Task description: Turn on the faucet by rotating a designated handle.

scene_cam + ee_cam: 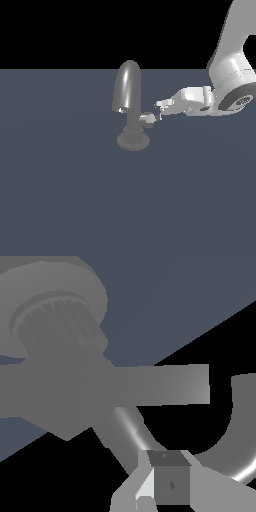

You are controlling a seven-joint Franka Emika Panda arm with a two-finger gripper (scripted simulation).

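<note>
The faucet point(129, 90) stands on the grey floor, with a tall arched spout, a narrow stem and a round ribbed base point(133, 140). The handle point(146, 119) is a short light stub sticking out of the stem toward the exterior view's right. My gripper point(158, 113) reaches in from the right, level with the handle, its fingertips right at the handle's outer end. The fingers look pressed together and hold nothing. In the wrist view the flat lever of the handle point(160, 385) crosses the middle, the ribbed base point(55, 313) and the spout point(239, 431) show, and my fingers point(167, 483) sit close below the lever.
The white arm point(230, 75) comes down from the upper right of the exterior view. The faucet stands on a flat dark grey-blue floor point(75, 200).
</note>
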